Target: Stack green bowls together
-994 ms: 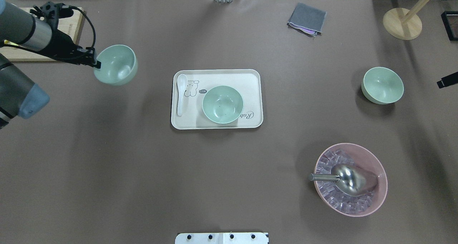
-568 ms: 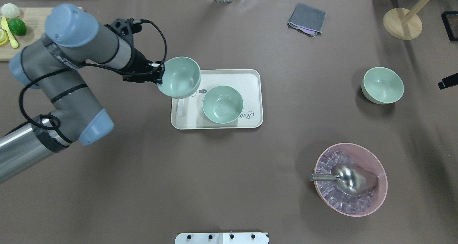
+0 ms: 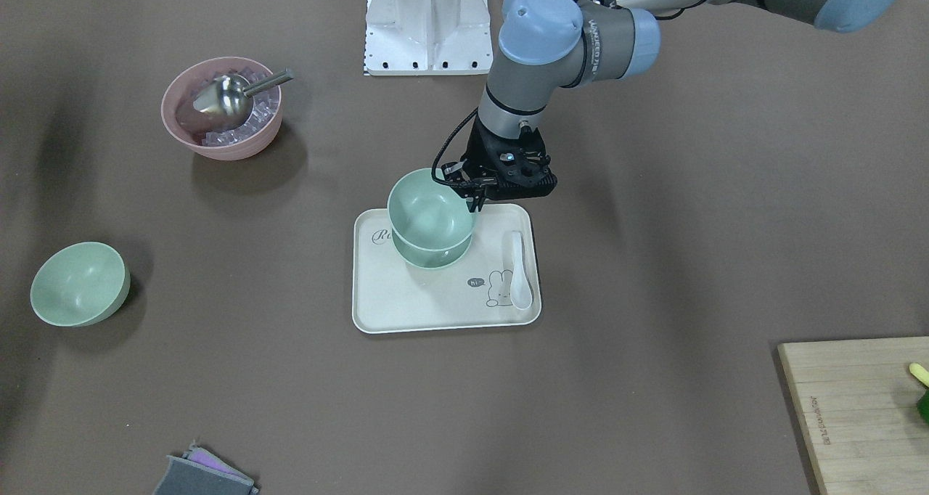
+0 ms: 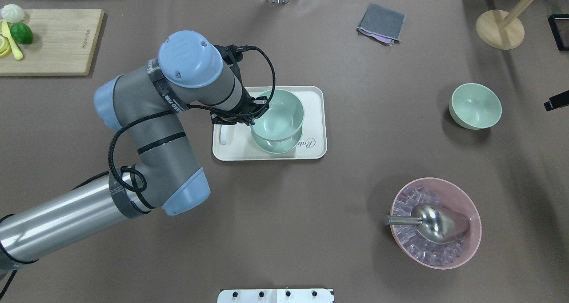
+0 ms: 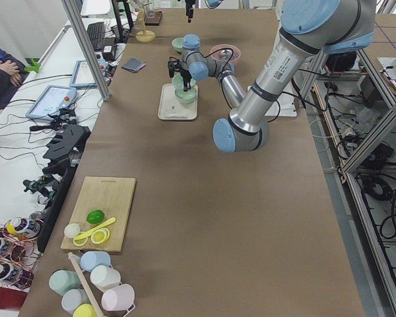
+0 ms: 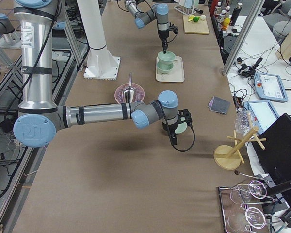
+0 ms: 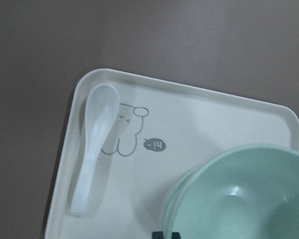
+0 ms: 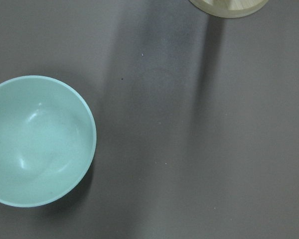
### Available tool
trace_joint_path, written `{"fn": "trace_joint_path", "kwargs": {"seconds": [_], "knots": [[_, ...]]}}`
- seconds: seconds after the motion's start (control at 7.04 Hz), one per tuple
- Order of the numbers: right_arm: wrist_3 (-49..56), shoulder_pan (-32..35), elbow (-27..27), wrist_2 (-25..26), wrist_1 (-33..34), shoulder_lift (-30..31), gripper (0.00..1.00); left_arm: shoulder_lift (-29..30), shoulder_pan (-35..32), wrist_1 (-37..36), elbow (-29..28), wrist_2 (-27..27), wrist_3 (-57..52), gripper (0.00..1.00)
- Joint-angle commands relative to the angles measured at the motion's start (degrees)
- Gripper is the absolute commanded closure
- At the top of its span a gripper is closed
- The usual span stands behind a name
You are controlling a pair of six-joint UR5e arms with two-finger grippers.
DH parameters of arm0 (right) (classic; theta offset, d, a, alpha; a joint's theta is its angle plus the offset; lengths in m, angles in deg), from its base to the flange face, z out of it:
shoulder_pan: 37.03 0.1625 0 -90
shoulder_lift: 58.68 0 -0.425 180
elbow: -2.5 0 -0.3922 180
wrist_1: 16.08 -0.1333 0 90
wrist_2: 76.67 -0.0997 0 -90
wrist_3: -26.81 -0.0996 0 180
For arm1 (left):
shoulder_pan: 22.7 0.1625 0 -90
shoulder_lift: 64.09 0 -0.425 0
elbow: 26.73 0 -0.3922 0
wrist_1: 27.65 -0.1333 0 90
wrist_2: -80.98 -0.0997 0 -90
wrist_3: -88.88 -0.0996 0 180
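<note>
**Inspector:** State of the left gripper (image 4: pixel 259 112)?

**Assessor:** Pinched on the rim of the upper green bowl (image 4: pixel 279 113), on the side facing the white spoon (image 7: pixel 92 149). One finger is inside the wall and one outside.

**Inspector:** Position of that bowl?

**Assessor:** It is upright, directly over the lower green bowl (image 3: pixel 433 257), and its rim is still well above the lower one. It is not yet seated. The lower bowl stands on the cream tray (image 4: pixel 313 95), close to the tray's long edge on the robot's side.

**Inspector:** Clearances on the tray?

**Assessor:** The spoon lies along the short end on the robot's left, parallel to the raised rim. A strip of printed tray floor separates it from the bowls, and the gripper body hangs over that strip.

**Inspector:** The third green bowl (image 4: pixel 474 105)?

**Assessor:** It is upright on the table (image 4: pixel 284 232), far to the robot's right. A broad stretch of brown surface separates it from the tray. The right gripper (image 6: pixel 173 136) hangs just beside it, and I cannot tell how its jaws stand.

**Inspector:** Other items near the edges?

**Assessor:**
- The pink bowl (image 3: pixel 232 150) with the metal scoop (image 4: pixel 433 223) is on the robot's near right, well apart from the tray.
- The cutting board (image 4: pixel 49 41) is at the far left corner.
- The grey cloth (image 4: pixel 381 23) and the wooden stand base (image 4: pixel 499 29) are along the far edge.
</note>
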Motion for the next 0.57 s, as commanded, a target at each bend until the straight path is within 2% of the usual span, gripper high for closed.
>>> {"fn": "trace_joint_path", "kwargs": {"seconds": [0.0,0.43], "knots": [[0.02,-0.02,0.28,-0.03,0.00,-0.03,0.00,0.28,1.35,-0.20,-1.47,-1.84,0.54,1.00],[0.11,-0.02,0.19,0.06,0.00,0.05,0.00,0.19,1.44,0.42,-3.06,-1.84,0.36,1.00]]}}
